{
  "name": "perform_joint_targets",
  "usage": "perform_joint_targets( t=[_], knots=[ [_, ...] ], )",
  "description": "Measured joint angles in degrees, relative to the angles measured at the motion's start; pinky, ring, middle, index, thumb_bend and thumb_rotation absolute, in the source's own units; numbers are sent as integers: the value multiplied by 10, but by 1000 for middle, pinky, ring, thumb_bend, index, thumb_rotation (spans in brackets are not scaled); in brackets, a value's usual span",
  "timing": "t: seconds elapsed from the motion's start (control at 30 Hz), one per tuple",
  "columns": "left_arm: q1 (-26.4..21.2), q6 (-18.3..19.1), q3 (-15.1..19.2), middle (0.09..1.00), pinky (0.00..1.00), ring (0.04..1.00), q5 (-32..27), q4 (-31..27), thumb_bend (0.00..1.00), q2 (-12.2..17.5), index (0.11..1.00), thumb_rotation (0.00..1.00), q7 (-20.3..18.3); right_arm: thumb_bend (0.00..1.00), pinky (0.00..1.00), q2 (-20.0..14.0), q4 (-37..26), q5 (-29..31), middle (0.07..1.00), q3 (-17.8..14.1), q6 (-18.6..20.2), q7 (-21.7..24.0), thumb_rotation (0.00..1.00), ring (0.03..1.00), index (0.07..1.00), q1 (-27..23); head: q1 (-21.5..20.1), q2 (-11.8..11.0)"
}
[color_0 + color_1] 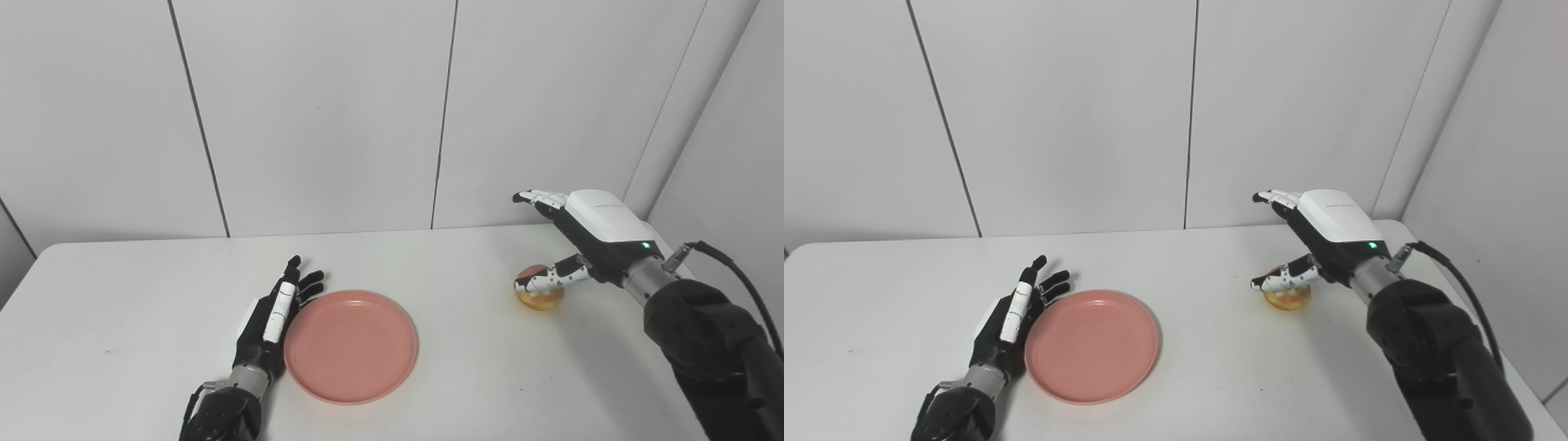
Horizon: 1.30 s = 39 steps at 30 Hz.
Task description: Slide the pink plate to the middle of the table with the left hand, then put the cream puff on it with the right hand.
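Note:
The pink plate point(350, 346) lies flat and empty on the white table point(122, 294), a little left of the middle. My left hand point(272, 315) rests open on the table with its fingers straight, its edge against the plate's left rim. The cream puff point(540, 295), golden with a reddish top, sits on the table at the right. My right hand point(588, 236) hovers open just above it, fingers stretched out to the left and the thumb point(548, 280) crossing in front of the puff, partly hiding it.
White wall panels point(318, 116) rise close behind the table's far edge. The table's right edge lies near my right forearm point(704, 331), with a black cable looping beside it. Nothing else stands on the table.

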Motion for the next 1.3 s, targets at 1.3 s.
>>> perform_joint_targets(
  t=[1.3],
  knots=[
    [0,5,0,848,841,854,1,-4,826,-3,993,888,0,1000,677,-1,227,23,879,75,20,-1,146,854,850,-58,16,-2]
  ],
)
